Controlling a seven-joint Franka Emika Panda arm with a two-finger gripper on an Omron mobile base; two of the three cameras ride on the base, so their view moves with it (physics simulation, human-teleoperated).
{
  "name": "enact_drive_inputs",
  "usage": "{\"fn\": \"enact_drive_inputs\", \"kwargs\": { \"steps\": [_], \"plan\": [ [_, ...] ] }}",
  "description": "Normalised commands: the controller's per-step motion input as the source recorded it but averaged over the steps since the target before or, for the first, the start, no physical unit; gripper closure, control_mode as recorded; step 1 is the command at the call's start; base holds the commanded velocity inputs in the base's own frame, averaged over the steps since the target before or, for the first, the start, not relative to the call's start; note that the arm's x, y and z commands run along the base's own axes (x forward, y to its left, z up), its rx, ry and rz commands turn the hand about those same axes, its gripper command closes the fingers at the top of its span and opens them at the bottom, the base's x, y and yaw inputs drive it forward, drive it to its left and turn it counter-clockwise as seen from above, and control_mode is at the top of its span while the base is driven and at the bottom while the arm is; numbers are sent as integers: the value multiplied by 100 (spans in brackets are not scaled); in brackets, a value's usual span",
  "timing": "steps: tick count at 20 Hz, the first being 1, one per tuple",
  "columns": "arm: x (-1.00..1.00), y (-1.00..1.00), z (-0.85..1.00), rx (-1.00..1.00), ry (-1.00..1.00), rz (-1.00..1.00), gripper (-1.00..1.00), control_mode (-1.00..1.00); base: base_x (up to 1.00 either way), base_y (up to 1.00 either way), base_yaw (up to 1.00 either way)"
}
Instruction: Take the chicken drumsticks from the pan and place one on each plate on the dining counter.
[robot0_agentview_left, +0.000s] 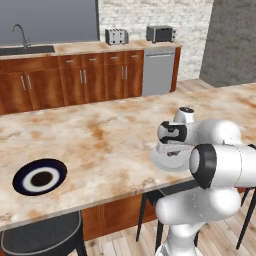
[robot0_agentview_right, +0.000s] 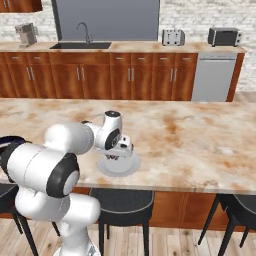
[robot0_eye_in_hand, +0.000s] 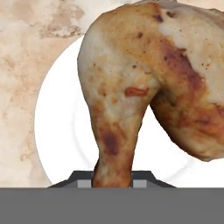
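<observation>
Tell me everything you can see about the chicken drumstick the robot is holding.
The chicken drumstick is a roasted piece with golden-brown, mottled skin, darker char spots and a paler patch on its thick end. It narrows to a thin shank that runs down between the fingertips of the gripper, which pinch it. It hangs over a white plate on the marbled dining counter. Whether it touches the plate cannot be told.
</observation>
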Motion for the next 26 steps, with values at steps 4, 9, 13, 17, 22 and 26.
{"fn": "enact_drive_inputs", "kwargs": {
  "steps": [4, 9, 13, 17, 22, 26],
  "plan": [
    [23, -1, -49, -1, 12, 0, 100, -100, 0, 0, 0],
    [5, 0, -45, -3, 5, 0, 100, -100, 0, 0, 0],
    [0, 0, -37, -3, 3, 0, 100, -100, 0, 0, 0],
    [0, 0, -28, -5, 2, 0, 100, -100, 0, 0, 0],
    [-31, 3, 16, -2, -10, 1, -100, -100, 0, 0, 0],
    [-34, 0, 55, -3, -28, 2, -100, -100, 0, 0, 0]
  ]
}}
